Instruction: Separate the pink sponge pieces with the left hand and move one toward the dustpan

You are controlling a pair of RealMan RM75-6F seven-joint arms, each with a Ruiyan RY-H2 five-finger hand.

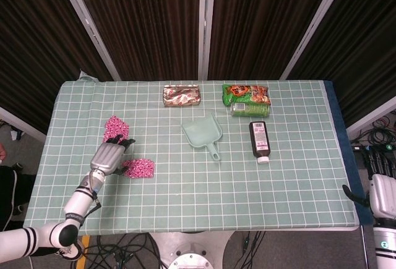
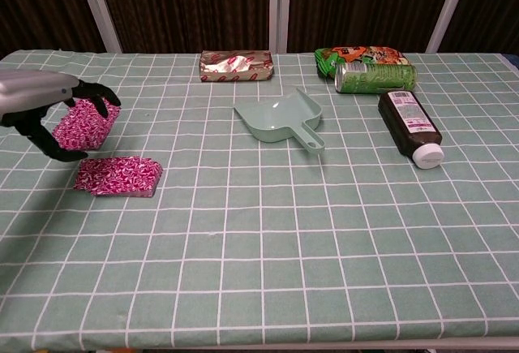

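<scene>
Two pink sponge pieces are at the table's left. One pink sponge piece (image 1: 114, 125) (image 2: 84, 124) sits tilted between the fingers and thumb of my left hand (image 1: 110, 155) (image 2: 36, 96), which pinches it just above the cloth. The other sponge piece (image 1: 140, 168) (image 2: 117, 175) lies flat on the table, right of and nearer than the hand. The mint green dustpan (image 1: 203, 133) (image 2: 280, 118) rests at mid table, handle toward the front right. My right hand (image 1: 383, 196) shows as a white shape off the table's right edge; its black fingers are in view.
A foil snack pack (image 1: 181, 95) lies at the back centre. A green chip bag (image 1: 246, 92), a green can (image 1: 250, 109) and a dark bottle (image 1: 259, 140) on its side sit right of the dustpan. The green checked tablecloth (image 1: 216, 188) covers the table.
</scene>
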